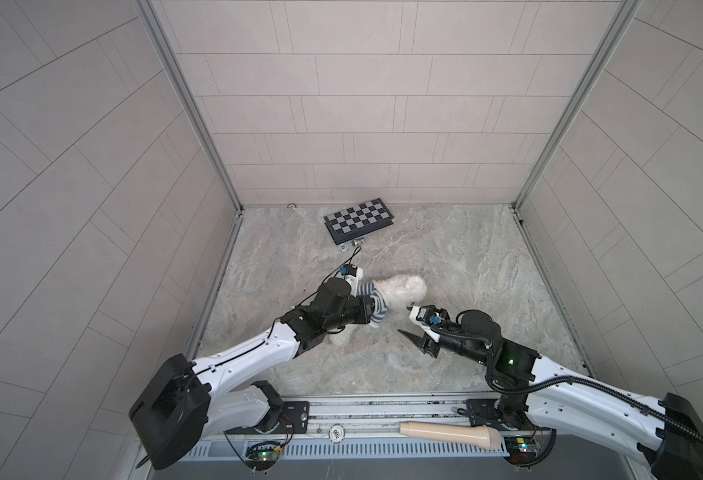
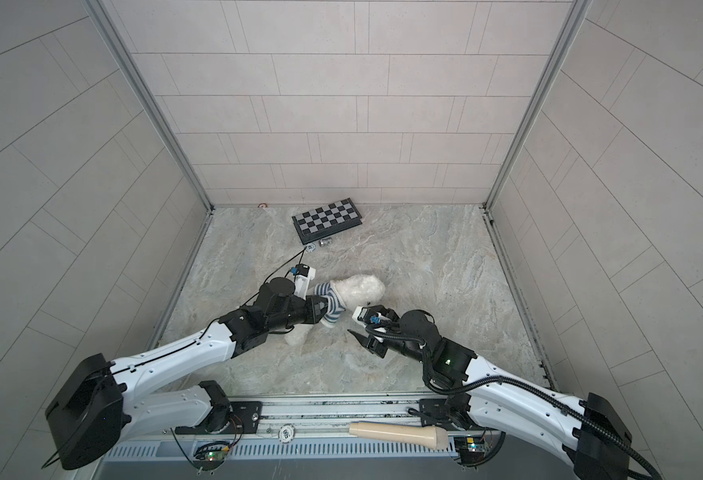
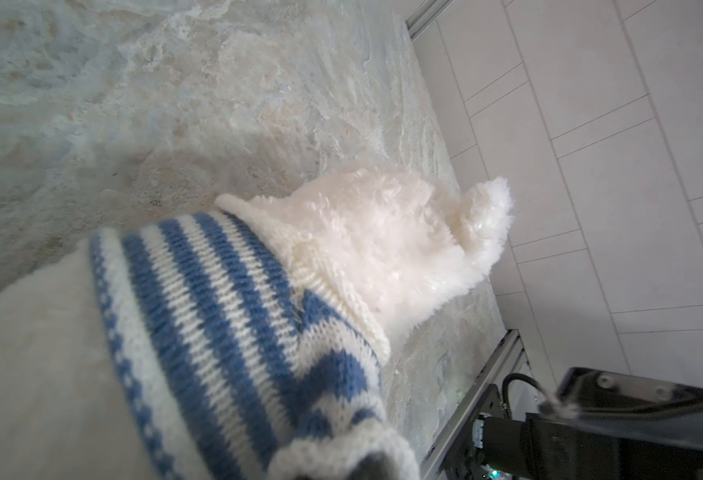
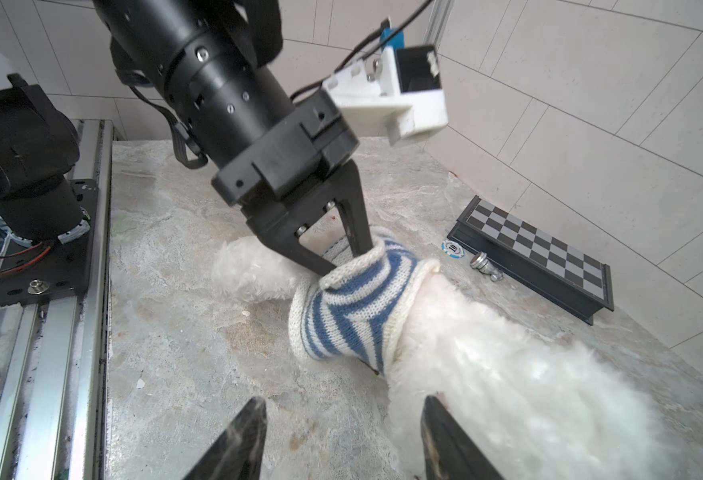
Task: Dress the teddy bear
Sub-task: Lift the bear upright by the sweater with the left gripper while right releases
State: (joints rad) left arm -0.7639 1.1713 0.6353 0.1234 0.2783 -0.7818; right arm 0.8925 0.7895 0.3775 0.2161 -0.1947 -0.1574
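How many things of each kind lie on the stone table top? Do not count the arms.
teddy bear: 1
striped sweater, on the bear: 1
folded chess board: 1
silver chess piece: 1
poker chip: 1
small round thing by the back wall, too small to name: 1
Total: 6

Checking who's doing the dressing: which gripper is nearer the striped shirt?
Left. The left gripper is on the striped shirt, jaws pinched on its sleeve cuff; the right gripper hangs open, apart from it, beside the head of the teddy bear.
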